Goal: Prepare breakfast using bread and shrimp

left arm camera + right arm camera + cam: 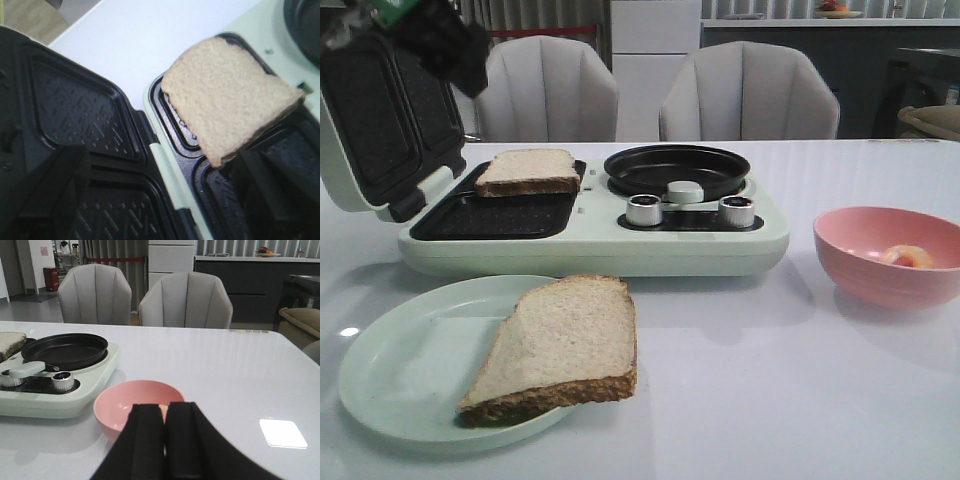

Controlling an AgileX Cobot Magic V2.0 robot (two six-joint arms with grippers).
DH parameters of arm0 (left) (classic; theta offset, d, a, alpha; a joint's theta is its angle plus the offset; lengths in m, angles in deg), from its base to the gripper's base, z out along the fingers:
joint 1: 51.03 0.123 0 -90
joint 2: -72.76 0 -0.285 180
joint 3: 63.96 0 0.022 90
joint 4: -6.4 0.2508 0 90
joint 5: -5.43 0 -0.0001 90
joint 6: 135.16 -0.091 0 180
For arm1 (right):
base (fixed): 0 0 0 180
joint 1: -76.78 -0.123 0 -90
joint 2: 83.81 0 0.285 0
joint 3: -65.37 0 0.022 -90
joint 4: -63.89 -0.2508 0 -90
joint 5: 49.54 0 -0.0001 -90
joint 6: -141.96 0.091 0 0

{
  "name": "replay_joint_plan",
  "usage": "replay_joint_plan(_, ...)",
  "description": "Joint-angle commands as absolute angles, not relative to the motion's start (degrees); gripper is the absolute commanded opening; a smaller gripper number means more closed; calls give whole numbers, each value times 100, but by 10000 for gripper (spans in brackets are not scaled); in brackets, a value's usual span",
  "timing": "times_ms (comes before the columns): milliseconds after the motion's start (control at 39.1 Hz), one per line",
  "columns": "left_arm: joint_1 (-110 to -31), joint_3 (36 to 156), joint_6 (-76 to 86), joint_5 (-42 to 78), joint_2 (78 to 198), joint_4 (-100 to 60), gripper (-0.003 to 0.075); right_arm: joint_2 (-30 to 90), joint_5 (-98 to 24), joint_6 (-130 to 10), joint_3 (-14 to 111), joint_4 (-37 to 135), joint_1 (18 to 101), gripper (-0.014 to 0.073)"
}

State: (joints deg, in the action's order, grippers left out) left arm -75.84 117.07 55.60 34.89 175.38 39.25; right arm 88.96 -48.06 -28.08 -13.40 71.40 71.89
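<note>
The pale green breakfast maker [590, 240], a countertop appliance with a black sandwich press and a round black frying pan [677, 170], sits mid-table with its lid [380, 120] swung open. One square slice of beige brown-crusted bread [528, 170] lies tilted across the far rim of the press plate, not seated flat in its well. The second slice of bread [560, 345] rests on the pale green round plate [390, 365] just in front of the maker, overhanging the plate's edge. The small curled pink-orange shrimp [908, 257] lies inside the pink bowl [880, 250], to the right of the maker.

The left gripper [165, 195] hangs above the press near the hinge, its fingers spread apart and holding nothing. The right gripper [165, 440] hovers near the pink bowl, its fingers slightly apart.

The likely risk is the tilted slice: shutting the lid on it could crush a corner or push it off the plate. With the right fingers nearly closed, the shrimp cannot be picked up until they part further, and its small curved body could slip against the bowl wall.
</note>
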Motion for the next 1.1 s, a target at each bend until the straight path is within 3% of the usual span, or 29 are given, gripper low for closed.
replay_joint_plan(0, -7818, 11810, 5552, 3294, 16870, 3661, 618, 9021, -5265, -2824, -1243, 7214, 7196, 155)
replay_joint_plan(332, -7797, 11099, 5310, 3505, 15363, 2710, 618, 9021, -5265, -2824, -1243, 7214, 7196, 155)
replay_joint_plan(741, -7193, 9267, 4265, 3559, 13361, 1339, 618, 9021, -5265, -2824, -1243, 7214, 7196, 155)
replay_joint_plan(1073, -7112, 8243, 4277, 3681, 11080, 1222, 618, 9021, -5265, -2824, -1243, 7214, 7196, 155)
